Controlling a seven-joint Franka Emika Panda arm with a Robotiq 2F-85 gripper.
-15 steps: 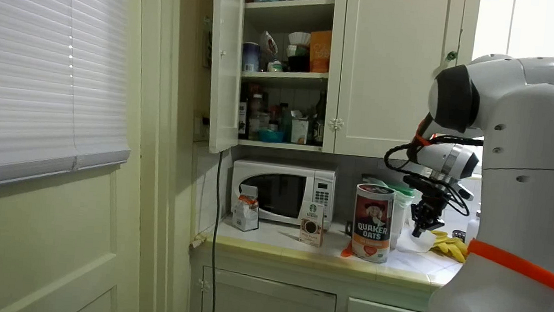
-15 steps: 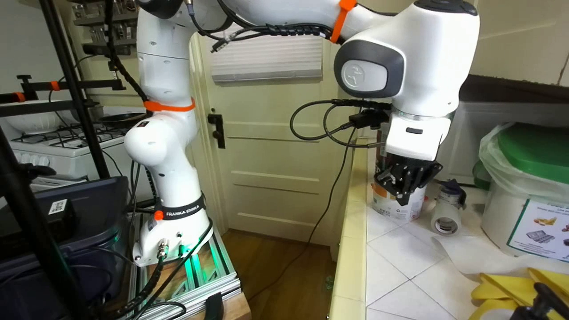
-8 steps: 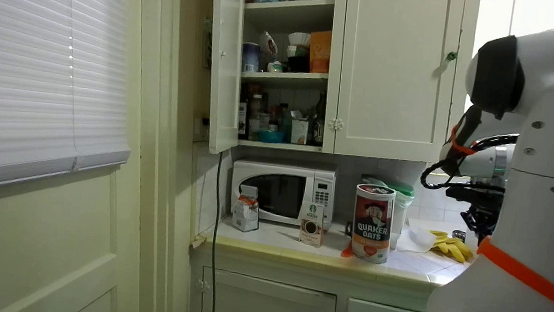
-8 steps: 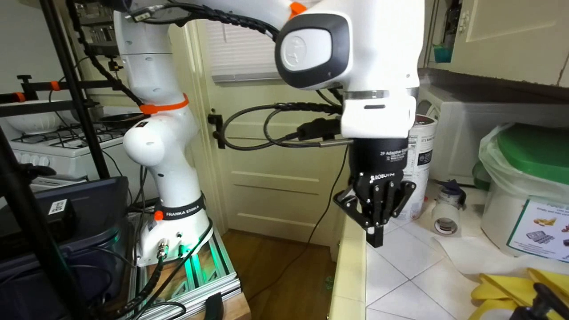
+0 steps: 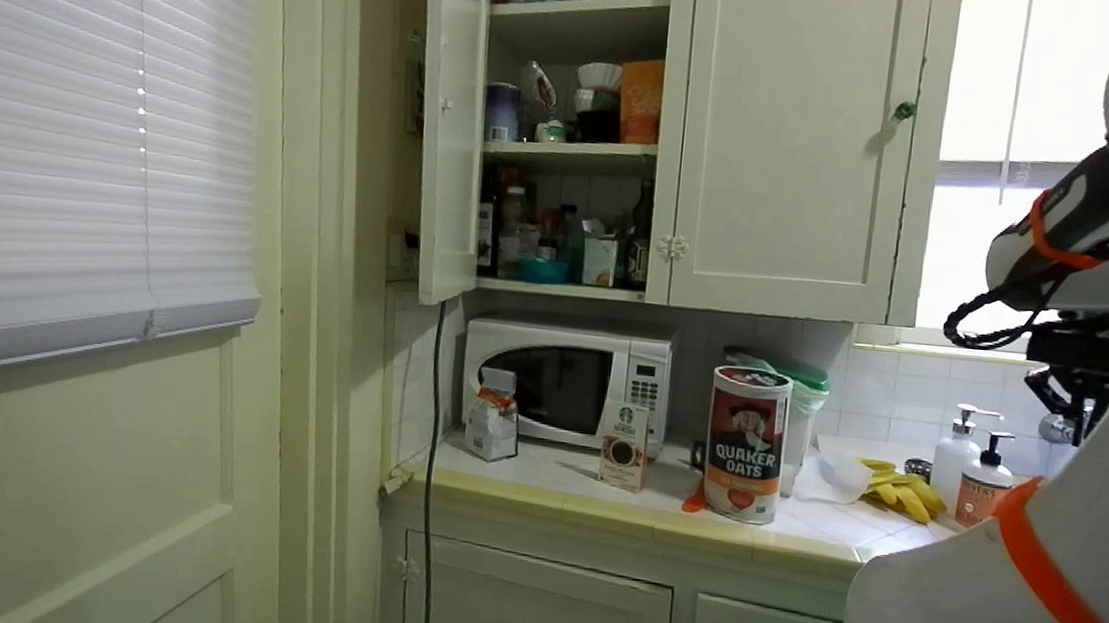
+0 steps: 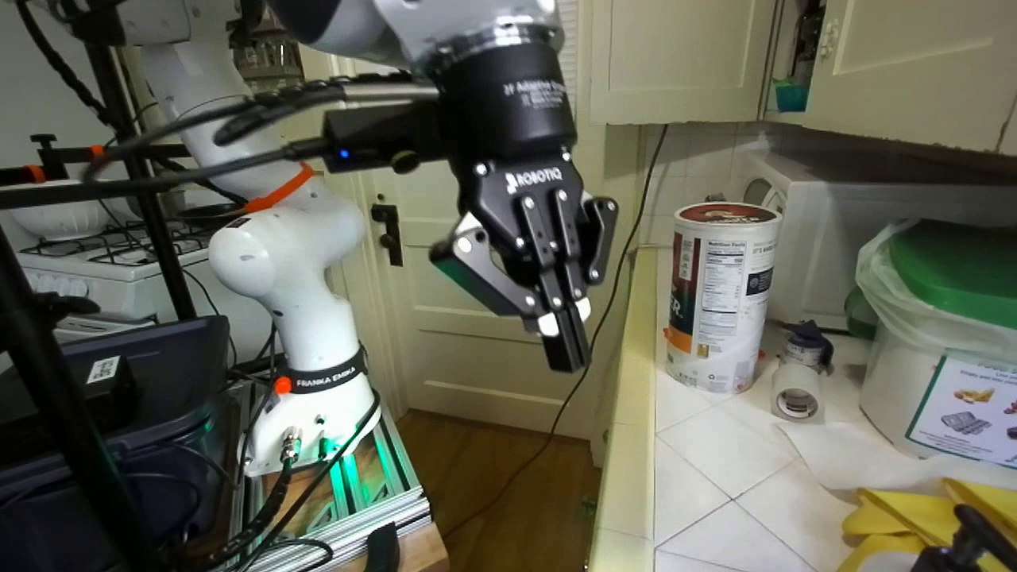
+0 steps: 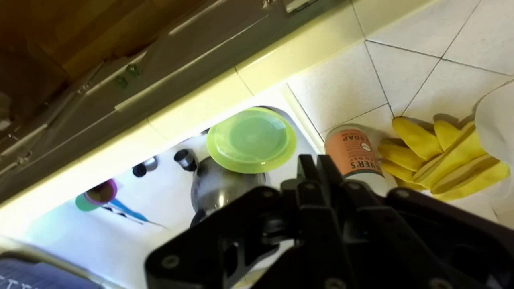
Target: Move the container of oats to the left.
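Note:
The container of oats [image 5: 747, 444] stands upright at the counter's front edge, to the right of the microwave in an exterior view. Its side with the nutrition panel shows, also upright, in an exterior view [image 6: 719, 298]. My gripper [image 6: 566, 342] hangs in the air apart from the container, on the floor side of the counter edge in that view. Its two fingers are together with nothing between them. In the wrist view my fingertips [image 7: 315, 162] sit over the sink side, near a soap bottle. The container is out of the wrist view.
The microwave [image 5: 564, 378], a small coffee bag [image 5: 493, 417] and a coffee carton [image 5: 625, 448] stand left of the container. A green-lidded bin [image 6: 945, 357], tape roll [image 6: 797, 397] and yellow gloves [image 7: 445, 156] lie on the counter. The sink holds a green bowl [image 7: 253, 140].
The arm has swung away from the container and the counter, toward the camera in an exterior view, uncovering the container and the soap bottles. The container has not moved.

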